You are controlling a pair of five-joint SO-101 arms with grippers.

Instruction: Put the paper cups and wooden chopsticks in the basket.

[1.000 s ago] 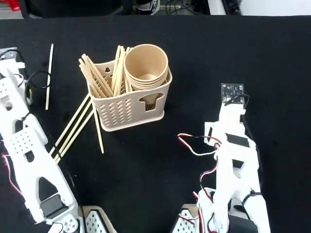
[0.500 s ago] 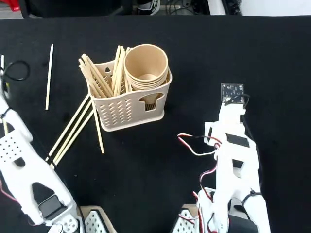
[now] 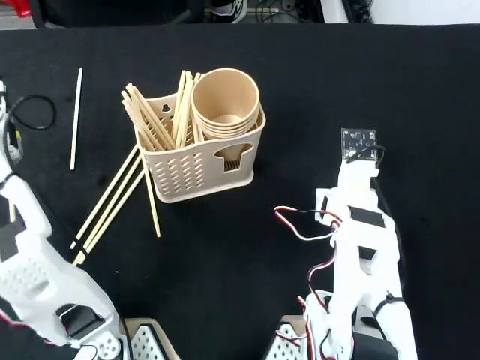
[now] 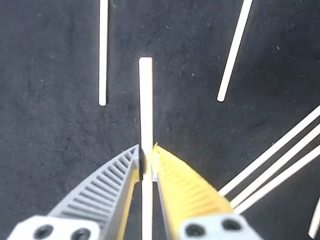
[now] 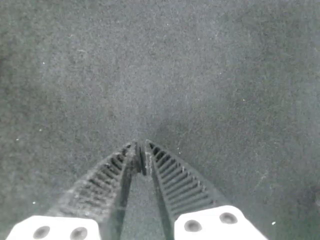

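Here the left gripper (image 4: 146, 156) is clenched on one chopstick (image 4: 145, 95), presumably to carry it to the basket (image 3: 196, 171), while the right gripper (image 5: 140, 152) rests closed, empty

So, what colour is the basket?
Beige basket, with small slots in its wall; clearest in the high view.

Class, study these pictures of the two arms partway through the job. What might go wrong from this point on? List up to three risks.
1. The left tool pinches one chopstick only at its fingertips, so the stick may swivel or slip in transit.
2. The basket is already crowded with splayed chopsticks and paper cups, so a new stick may bounce out.
3. Loose chopsticks rest against the basket's side, and the arm may scatter them.
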